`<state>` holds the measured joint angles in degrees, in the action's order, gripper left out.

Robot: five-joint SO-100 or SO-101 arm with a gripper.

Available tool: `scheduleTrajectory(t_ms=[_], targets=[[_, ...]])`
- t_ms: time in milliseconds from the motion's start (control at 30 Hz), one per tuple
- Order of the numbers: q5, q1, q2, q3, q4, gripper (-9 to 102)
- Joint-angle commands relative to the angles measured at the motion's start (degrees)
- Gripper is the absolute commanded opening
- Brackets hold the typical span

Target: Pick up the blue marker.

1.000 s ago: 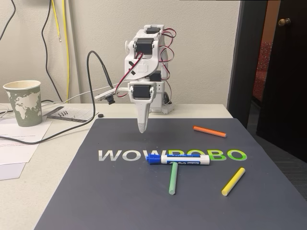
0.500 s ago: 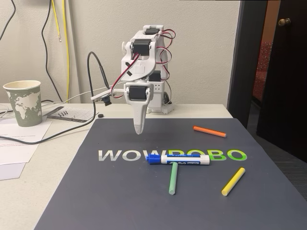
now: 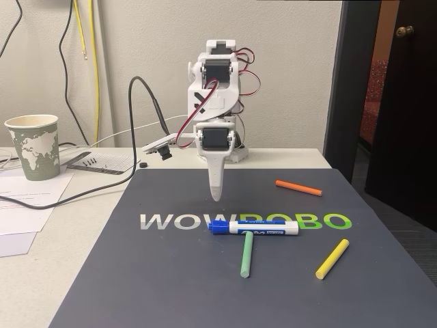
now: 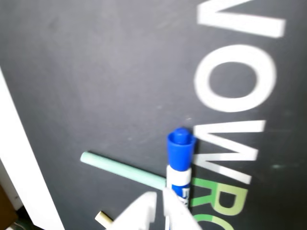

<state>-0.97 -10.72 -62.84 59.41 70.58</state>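
The blue marker (image 3: 258, 227) lies crosswise on the dark mat, over the WOWROBO lettering, with its blue cap pointing left in the fixed view. My white gripper (image 3: 216, 195) hangs point-down a little above the mat, just behind the cap end and clear of it. Its fingers are together with nothing between them. In the wrist view the blue marker (image 4: 181, 152) runs down under my gripper (image 4: 159, 200) at the bottom edge, so most of the barrel is hidden.
A green stick (image 3: 246, 253) touches the marker's near side, seen too as the green stick (image 4: 123, 167). A yellow stick (image 3: 332, 258) lies front right and an orange stick (image 3: 298, 187) back right. A paper cup (image 3: 32, 146), papers and cables sit left of the mat (image 3: 109, 273).
The arm has swung from the left to the right in the fixed view and dipped slightly, bringing the gripper tip close behind the marker's cap. Marker and sticks have not moved.
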Motion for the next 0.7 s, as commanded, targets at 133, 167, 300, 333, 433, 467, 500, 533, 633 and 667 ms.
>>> scheduleTrajectory(t_ms=[133, 167, 300, 333, 433, 467, 500, 533, 633, 667], targets=[[1.14, -1.93, 5.01, -14.85, 5.45, 0], [1.49, -2.02, 5.27, -15.38, 5.62, 0], [1.58, -2.72, 5.89, -16.0, 5.19, 0], [1.67, -2.99, 6.5, -17.05, 5.62, 0], [1.67, -3.96, 8.79, -20.92, 7.82, 0], [1.58, -4.22, 9.23, -21.71, 8.17, 0], [1.41, -4.48, 9.67, -22.41, 8.44, 0], [1.41, -4.75, 10.02, -22.94, 8.53, 0], [1.32, -5.27, 10.9, -23.82, 8.61, 0], [1.41, -5.36, 11.34, -24.26, 8.61, 0]])
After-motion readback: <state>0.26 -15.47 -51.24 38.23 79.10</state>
